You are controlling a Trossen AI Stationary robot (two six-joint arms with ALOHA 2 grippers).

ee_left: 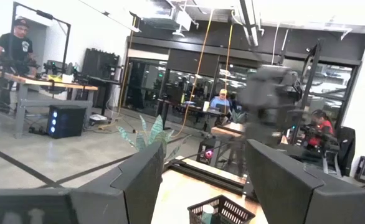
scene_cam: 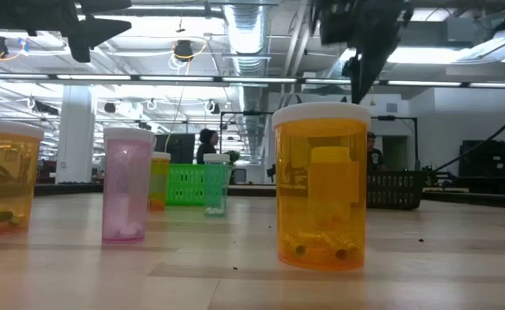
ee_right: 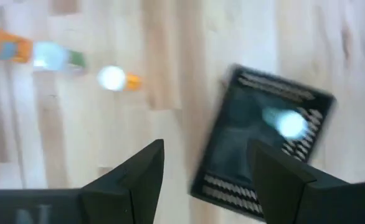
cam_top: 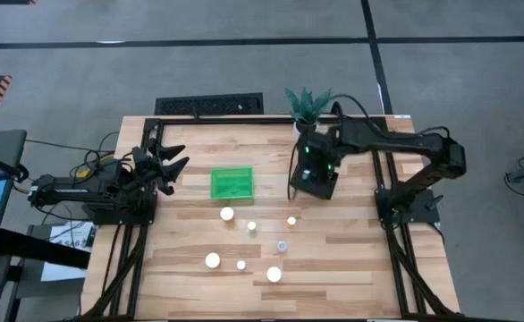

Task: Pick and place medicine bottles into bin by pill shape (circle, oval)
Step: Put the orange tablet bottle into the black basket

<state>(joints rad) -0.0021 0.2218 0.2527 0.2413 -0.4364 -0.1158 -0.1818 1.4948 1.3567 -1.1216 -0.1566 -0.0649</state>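
Note:
Several medicine bottles with white caps stand on the wooden table, among them one (cam_top: 227,214) near the green bin (cam_top: 232,183), one (cam_top: 291,220) further right and one (cam_top: 274,274) toward the front. My right gripper (cam_top: 314,175) hovers over the black bin (cam_top: 326,188). In the right wrist view it is open (ee_right: 206,146) with nothing between its fingers, above the black bin (ee_right: 245,162), where a white-capped bottle (ee_right: 291,124) lies. My left gripper (cam_top: 174,163) waits open at the table's left side, raised off the surface.
A potted green plant (cam_top: 308,104) stands at the table's back edge behind the black bin. In the low view, an orange bottle (scene_cam: 321,185) and a pink one (scene_cam: 127,185) stand close to the camera. People sit and stand in the room beyond.

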